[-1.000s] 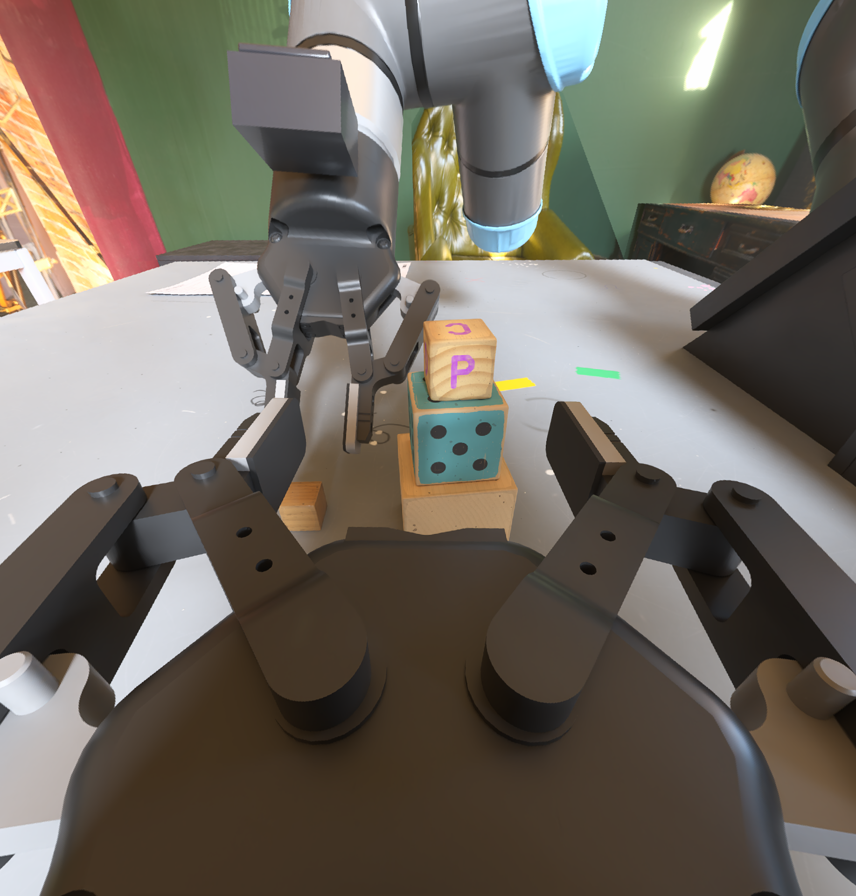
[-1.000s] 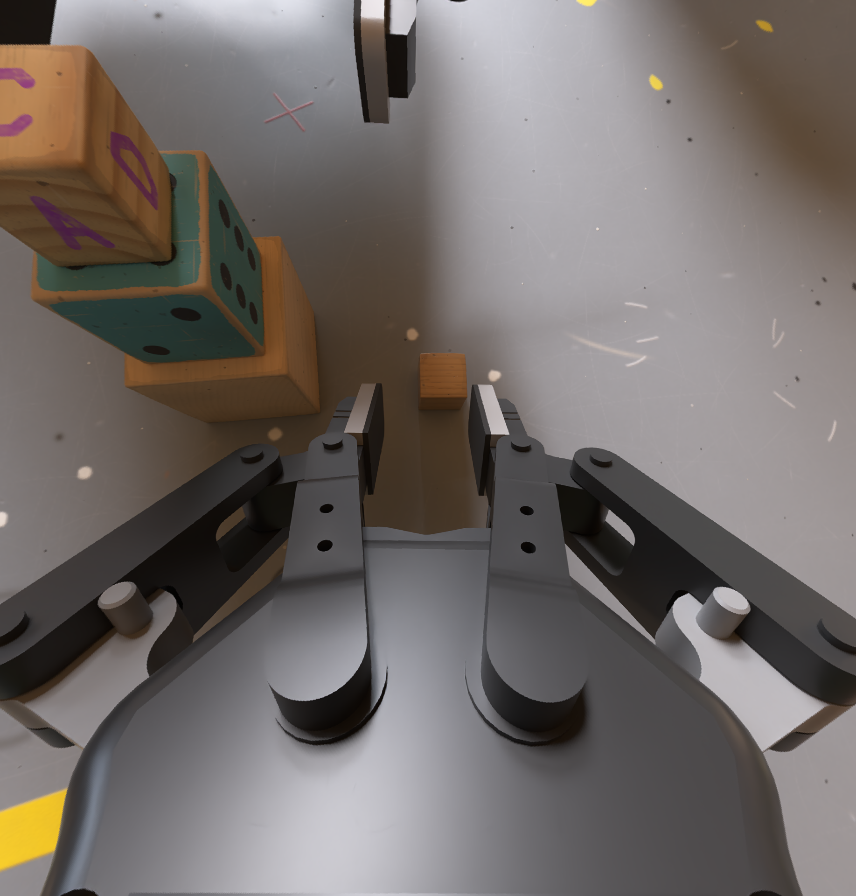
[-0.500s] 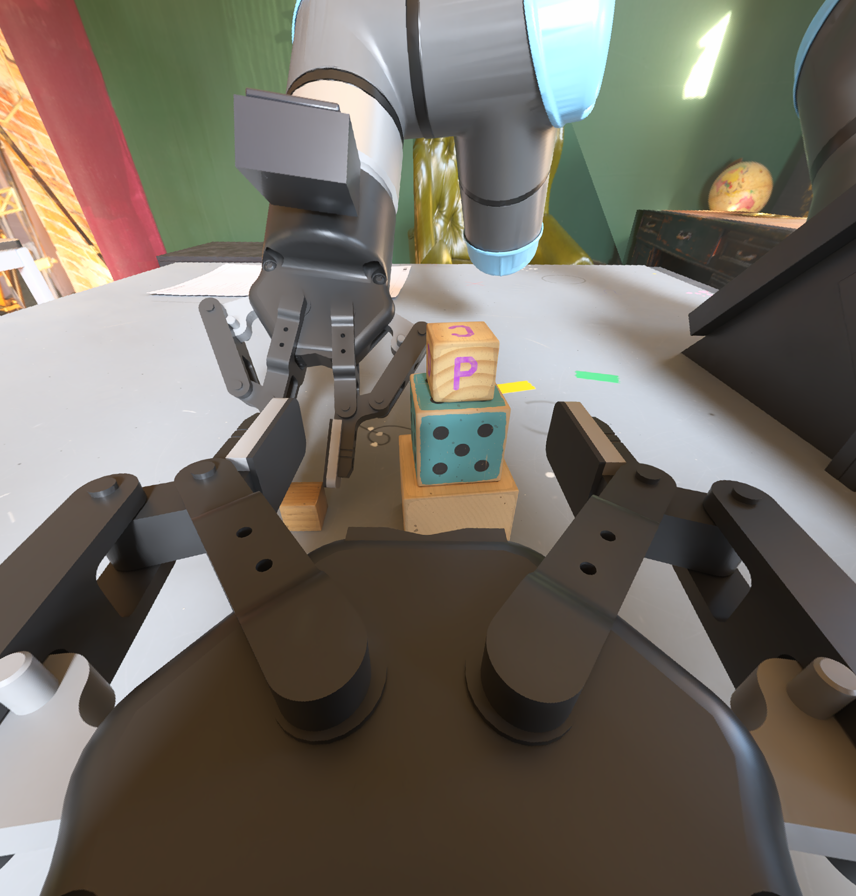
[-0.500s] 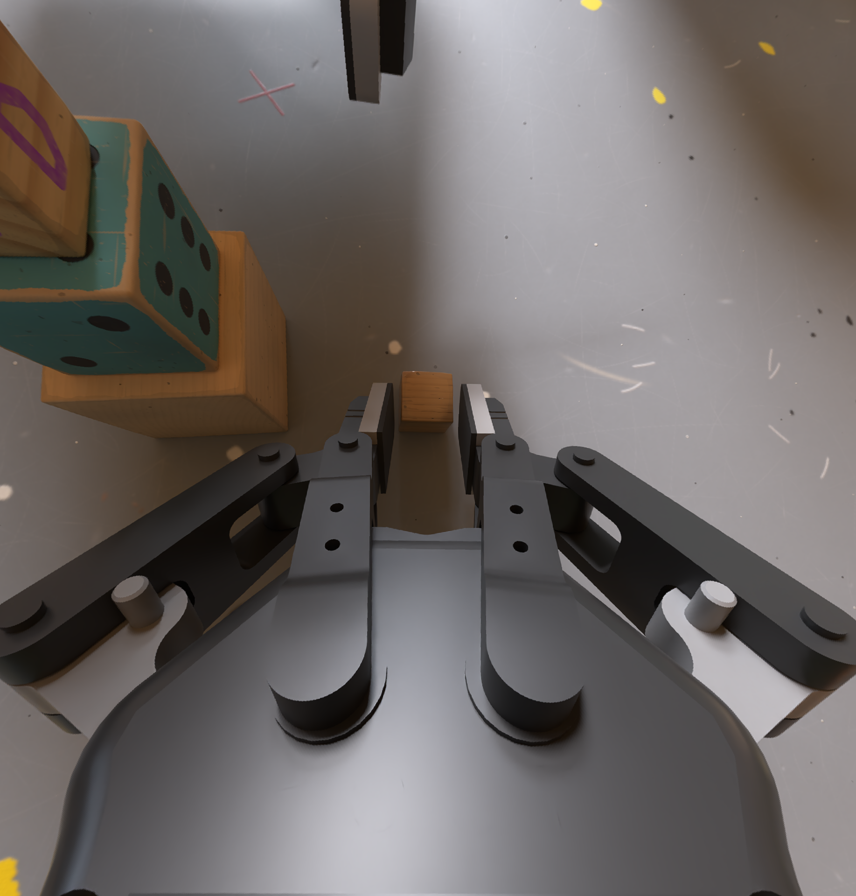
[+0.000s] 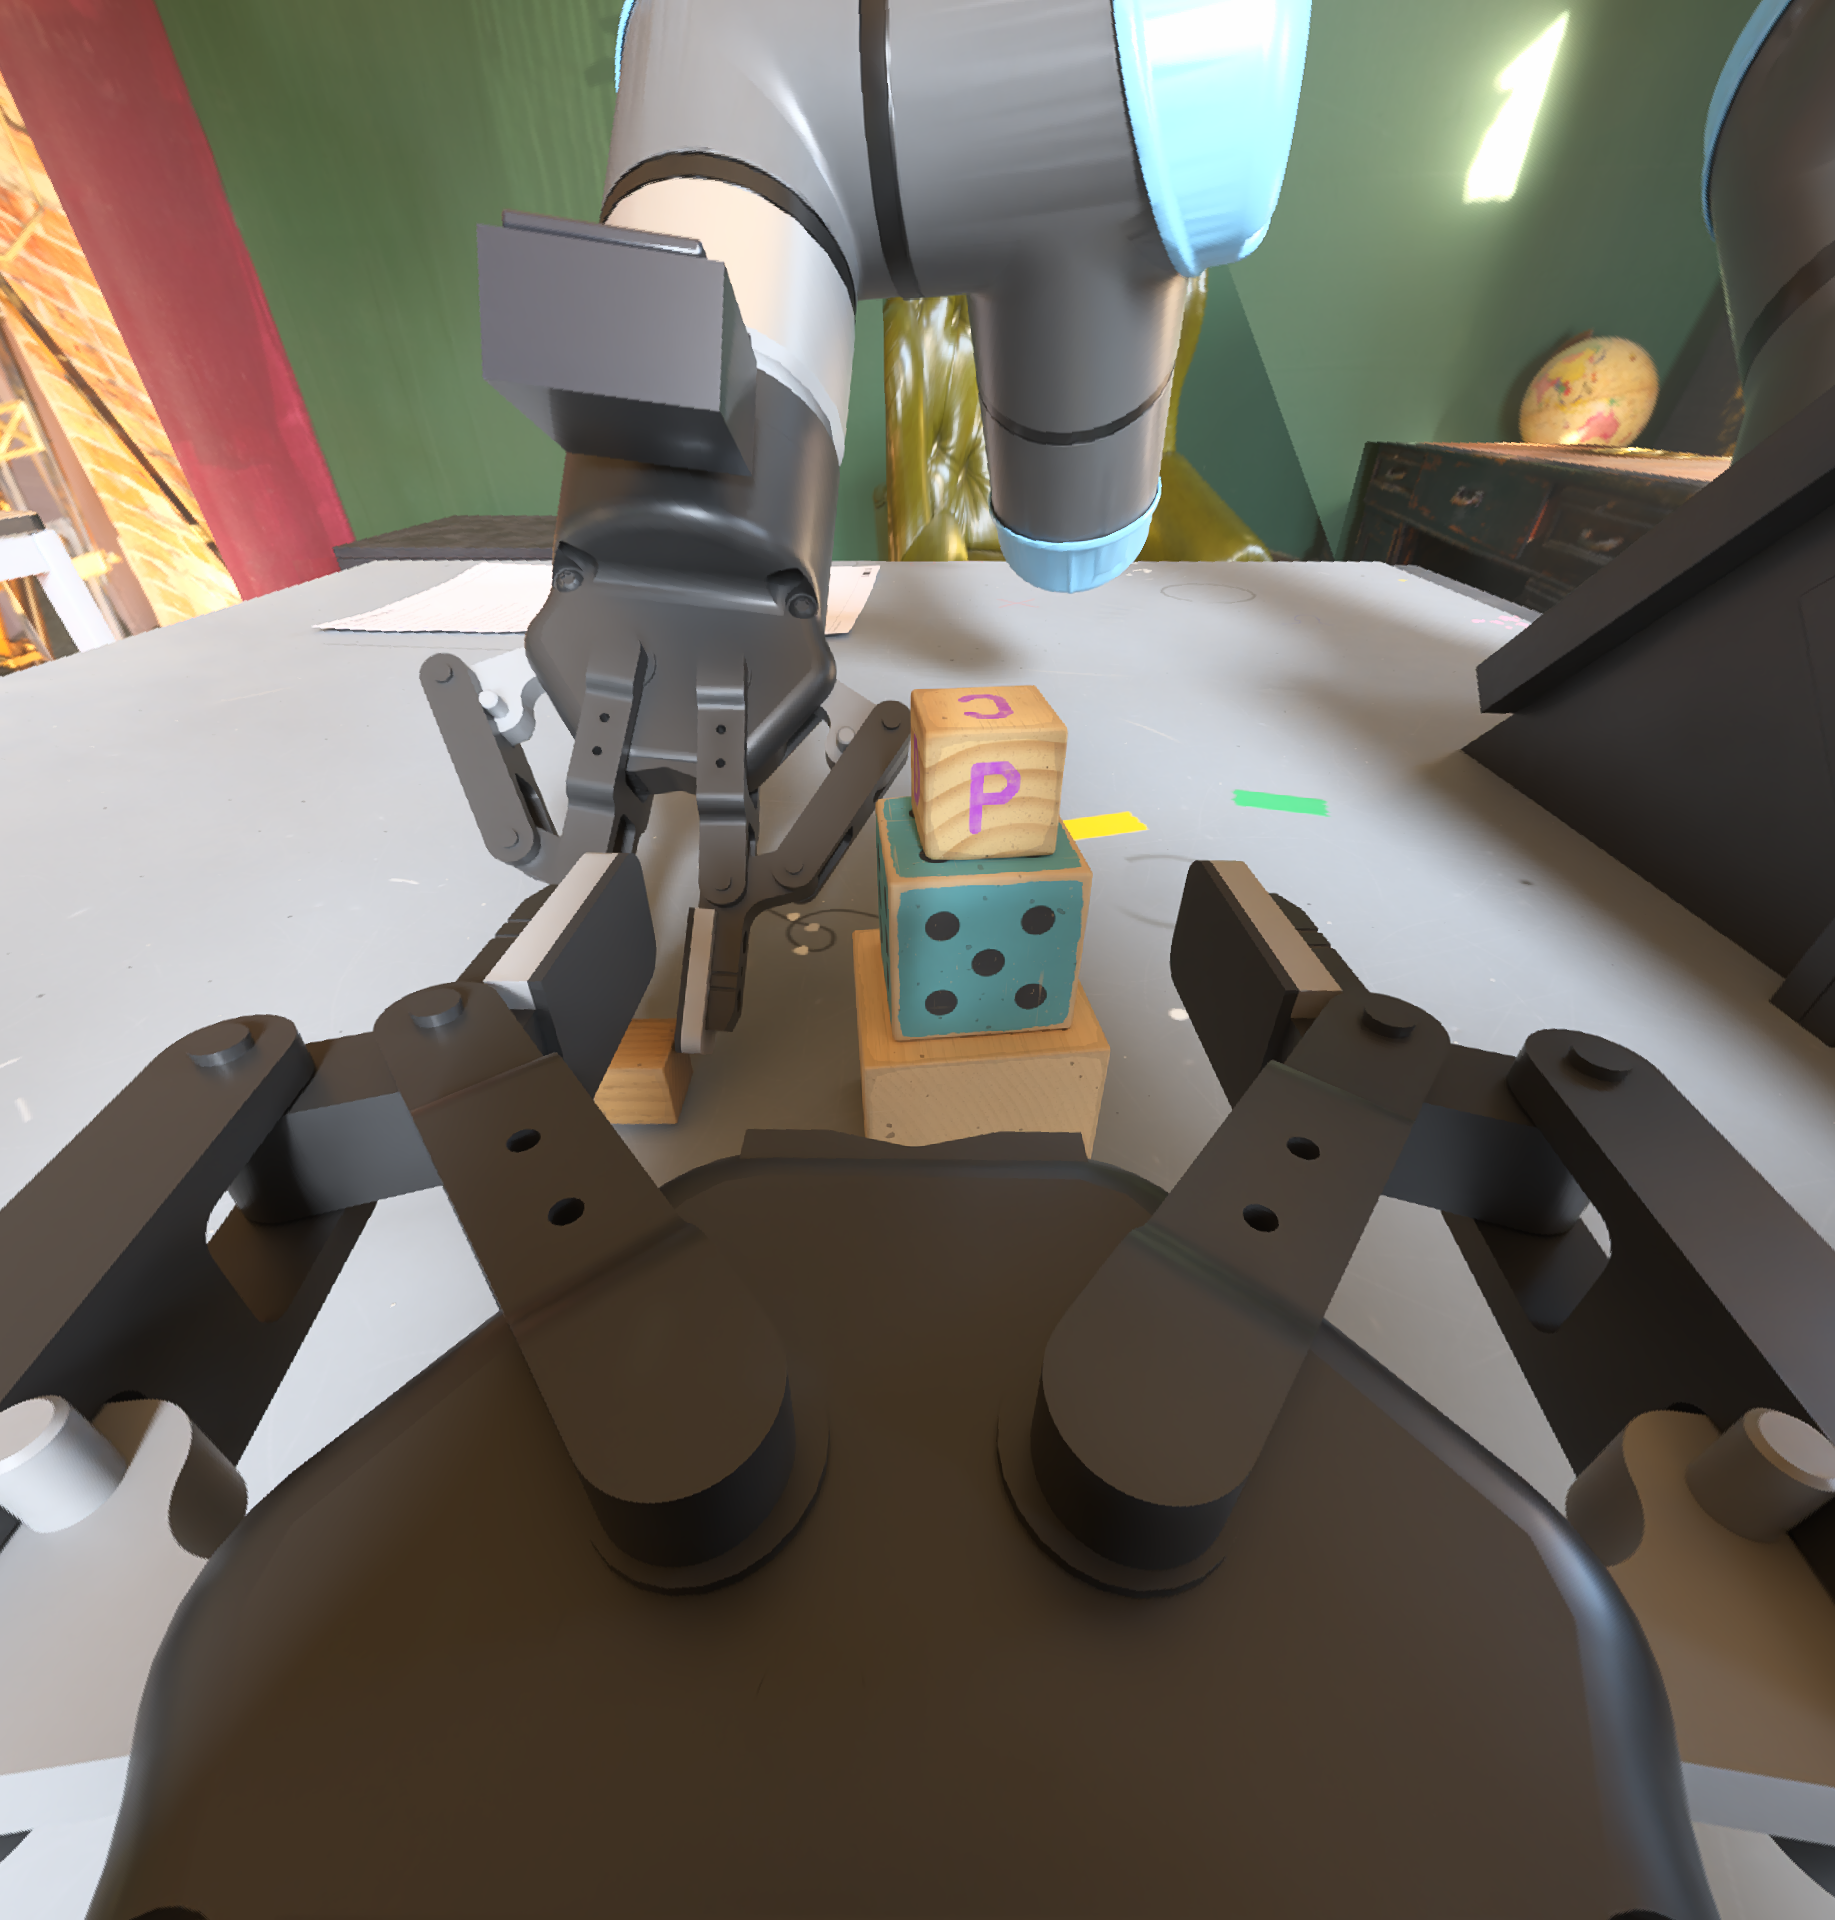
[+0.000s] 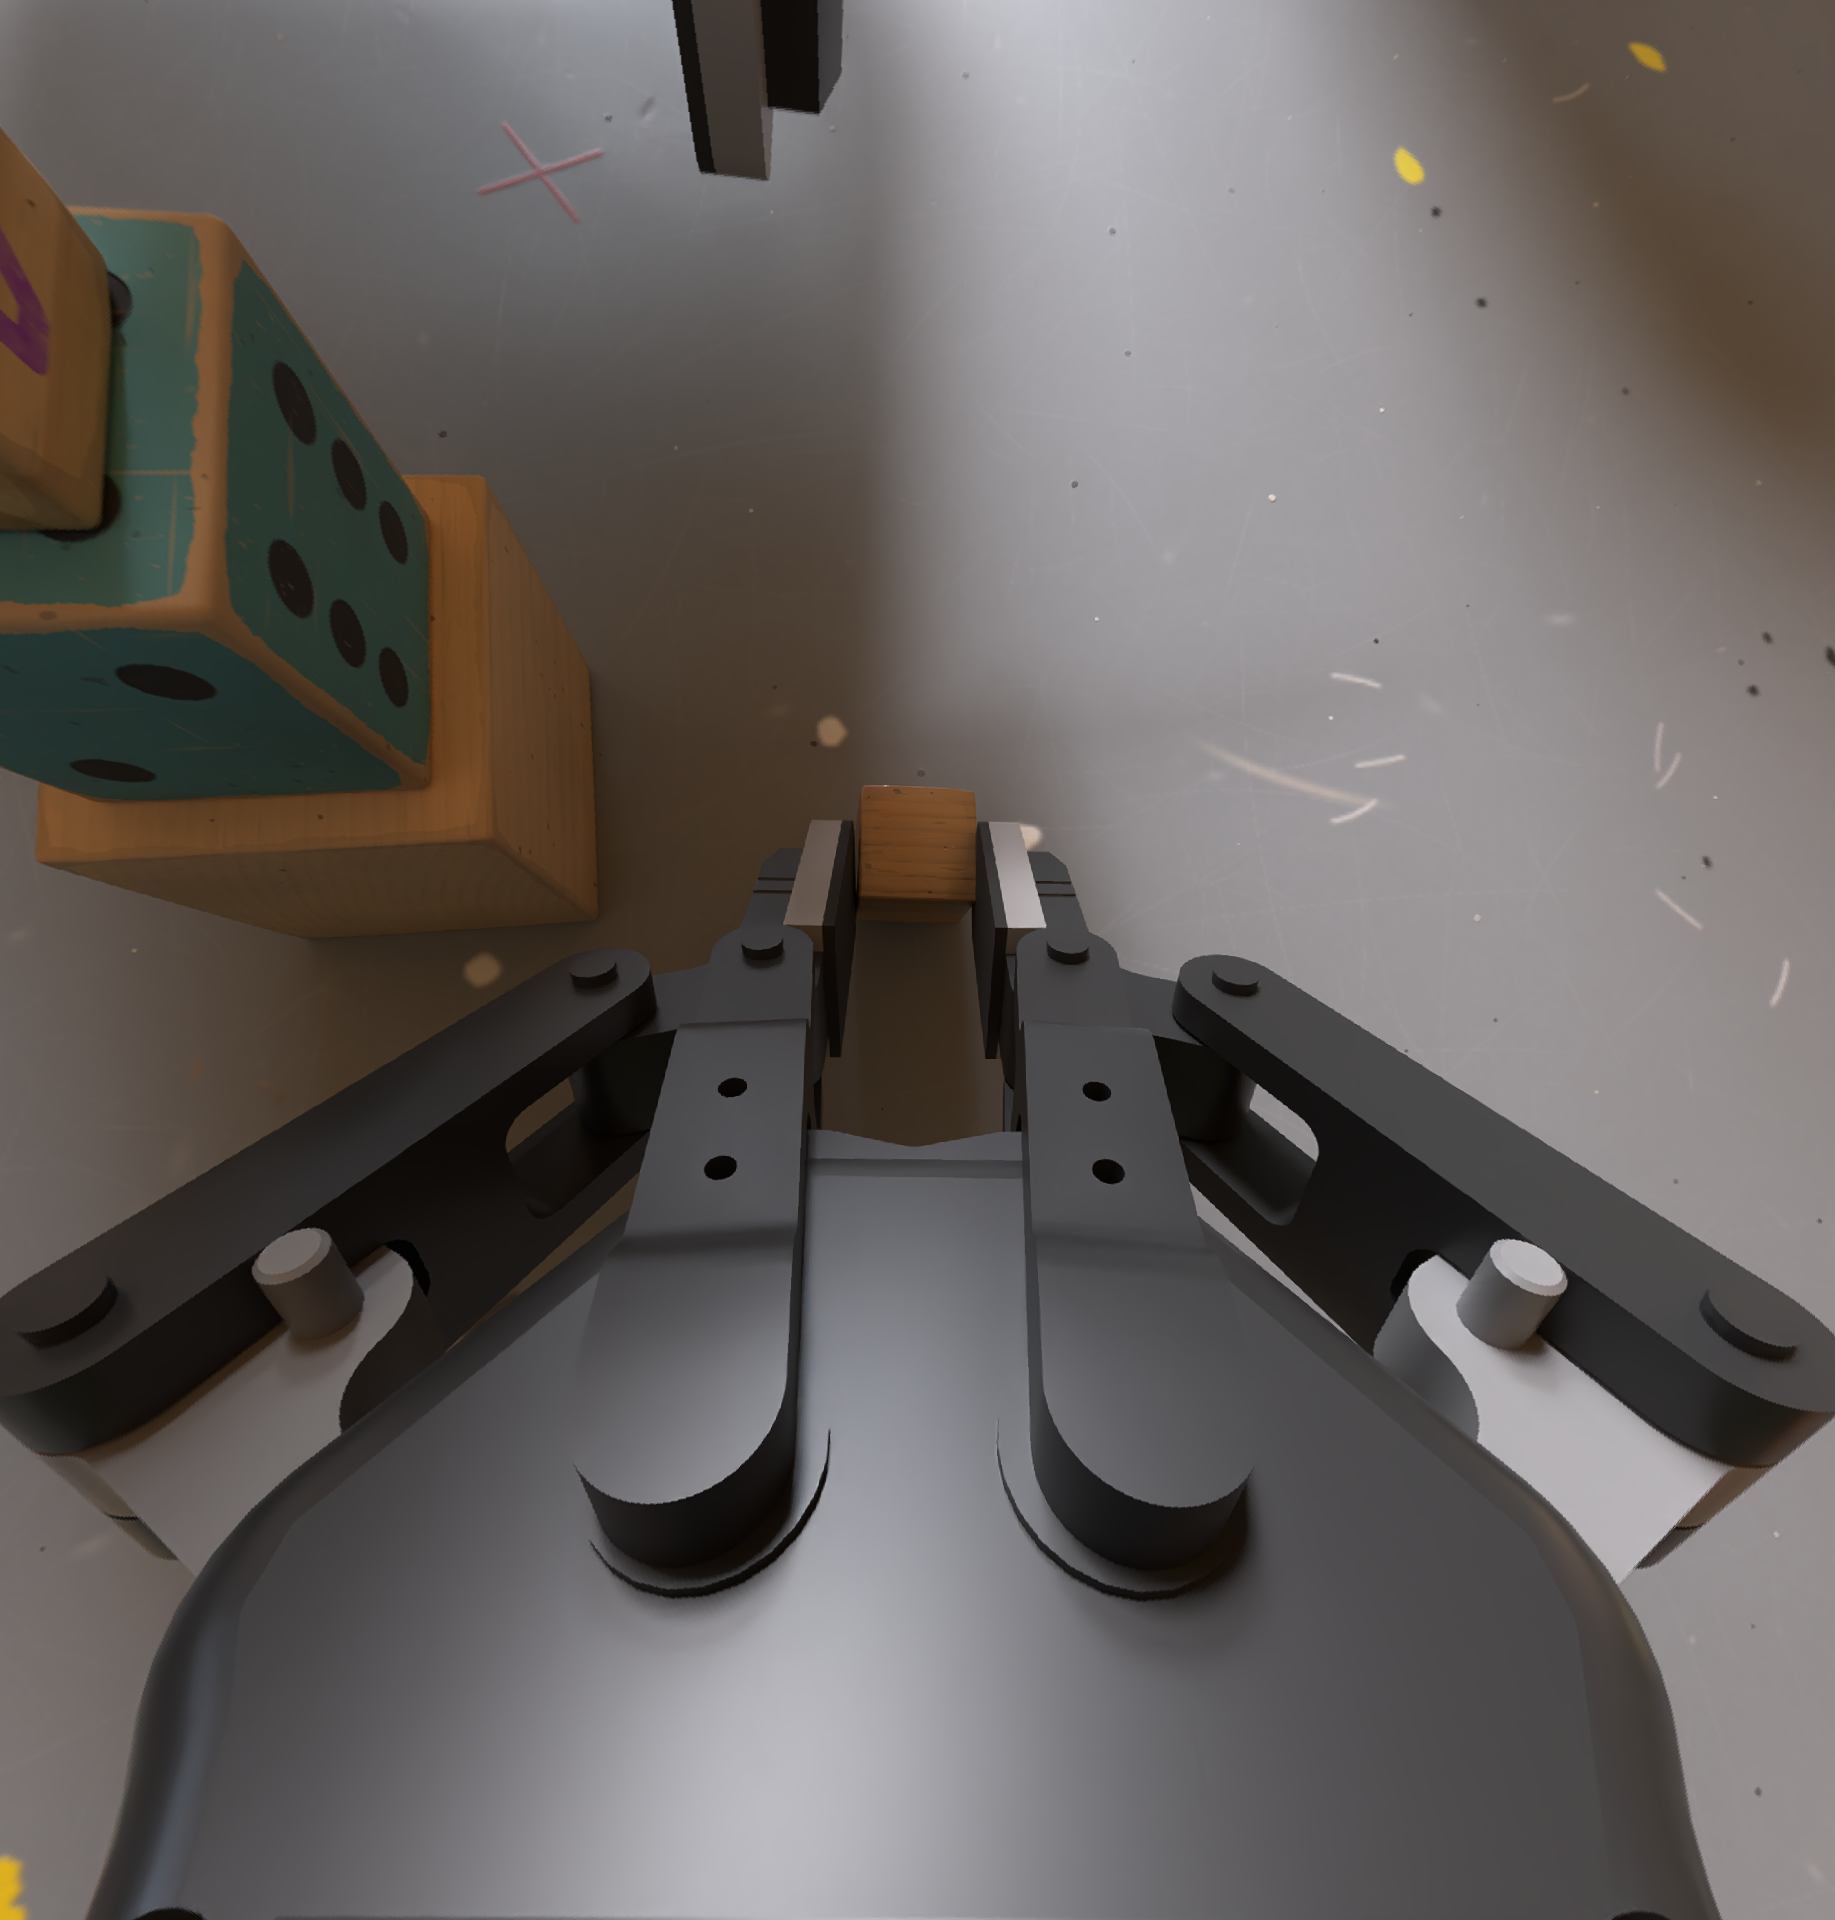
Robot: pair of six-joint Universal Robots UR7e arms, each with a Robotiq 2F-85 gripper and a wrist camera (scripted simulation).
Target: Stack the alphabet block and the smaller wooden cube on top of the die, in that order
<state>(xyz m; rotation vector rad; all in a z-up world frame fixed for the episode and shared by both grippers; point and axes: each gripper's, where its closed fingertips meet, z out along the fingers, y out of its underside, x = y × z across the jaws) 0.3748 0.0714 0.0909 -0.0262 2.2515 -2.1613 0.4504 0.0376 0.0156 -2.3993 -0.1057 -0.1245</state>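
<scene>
A lettered alphabet block (image 5: 986,774) sits on a teal die (image 5: 980,951), which sits on a large wooden cube (image 5: 980,1086). The stack also shows at the left of the right wrist view: die (image 6: 300,540), large cube (image 6: 497,748). The smaller wooden cube (image 5: 638,1075) rests on the table left of the stack, partly hidden by my left finger. My right gripper (image 6: 915,873) points down, its pads (image 6: 825,873) against both sides of the small cube (image 6: 913,842). My left gripper (image 5: 913,940) is open and empty, low in front of the stack.
The right arm (image 5: 892,260) hangs over the table behind the stack. A black box (image 5: 1723,779) stands at the right. A sheet of paper (image 5: 425,608) lies at the back. Yellow (image 5: 1100,826) and green (image 5: 1277,802) tape marks lie behind the stack.
My right gripper has come down around the small cube and its fingers have closed from a wide gap onto the cube's sides. The left gripper and the stack have not moved.
</scene>
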